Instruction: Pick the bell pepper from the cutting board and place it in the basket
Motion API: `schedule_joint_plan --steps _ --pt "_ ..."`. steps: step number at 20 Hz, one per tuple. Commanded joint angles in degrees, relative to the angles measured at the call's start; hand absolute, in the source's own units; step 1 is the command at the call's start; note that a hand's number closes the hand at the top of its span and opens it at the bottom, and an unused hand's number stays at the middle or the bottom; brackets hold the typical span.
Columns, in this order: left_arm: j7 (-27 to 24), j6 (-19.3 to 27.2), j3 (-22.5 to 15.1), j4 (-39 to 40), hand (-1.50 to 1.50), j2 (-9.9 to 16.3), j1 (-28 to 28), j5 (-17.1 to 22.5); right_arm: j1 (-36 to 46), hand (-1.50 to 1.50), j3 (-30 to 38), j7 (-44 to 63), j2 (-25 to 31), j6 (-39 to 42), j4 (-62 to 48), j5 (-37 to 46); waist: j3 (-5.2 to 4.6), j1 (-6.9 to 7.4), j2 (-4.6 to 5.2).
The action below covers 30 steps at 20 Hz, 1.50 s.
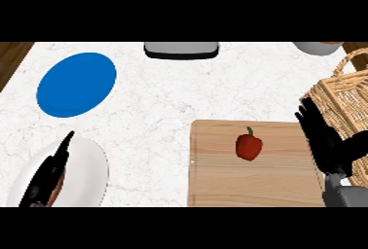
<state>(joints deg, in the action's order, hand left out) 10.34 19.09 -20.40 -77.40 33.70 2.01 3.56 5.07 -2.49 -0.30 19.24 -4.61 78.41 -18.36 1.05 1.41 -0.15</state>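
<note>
We see open room on the wooden cutting board (251,187) all around the small red bell pepper (248,147), which lies alone near its middle. Our black right hand (325,141) stands at the board's right edge, just beside the woven wicker basket (343,99), whose wall and arched handle rise close behind it. The white marble tabletop (165,107) between the board and the round blue plate (76,84) lies bare.

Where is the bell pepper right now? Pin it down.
In the head view the red bell pepper lies on the wooden cutting board, right of centre, just left of the open right hand and the wicker basket.
</note>
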Motion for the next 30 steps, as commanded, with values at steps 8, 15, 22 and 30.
schedule_joint_plan --steps 8,15,22,30 --pt "0.02 -3.72 6.37 -9.96 0.00 -5.33 -8.14 11.58 17.10 1.50 -5.14 -13.29 11.22 12.80 4.88 11.02 -1.37 1.34 0.76" --pt "0.19 -8.34 12.14 -5.23 0.00 -3.97 -11.64 16.72 20.18 -1.50 -21.68 -9.20 -7.54 -13.91 7.64 36.37 -1.24 -0.54 0.13" --pt "-1.20 -8.77 13.89 -1.42 0.00 -4.59 -12.32 16.16 34.49 -1.50 -22.62 28.79 -7.06 -3.42 10.03 40.85 -1.34 -2.17 -0.46" --pt "-1.85 -8.97 13.26 -1.77 0.00 -5.43 -11.01 15.76 48.10 -1.50 -21.38 53.97 5.77 16.38 7.00 47.76 -1.39 -2.44 -0.84"
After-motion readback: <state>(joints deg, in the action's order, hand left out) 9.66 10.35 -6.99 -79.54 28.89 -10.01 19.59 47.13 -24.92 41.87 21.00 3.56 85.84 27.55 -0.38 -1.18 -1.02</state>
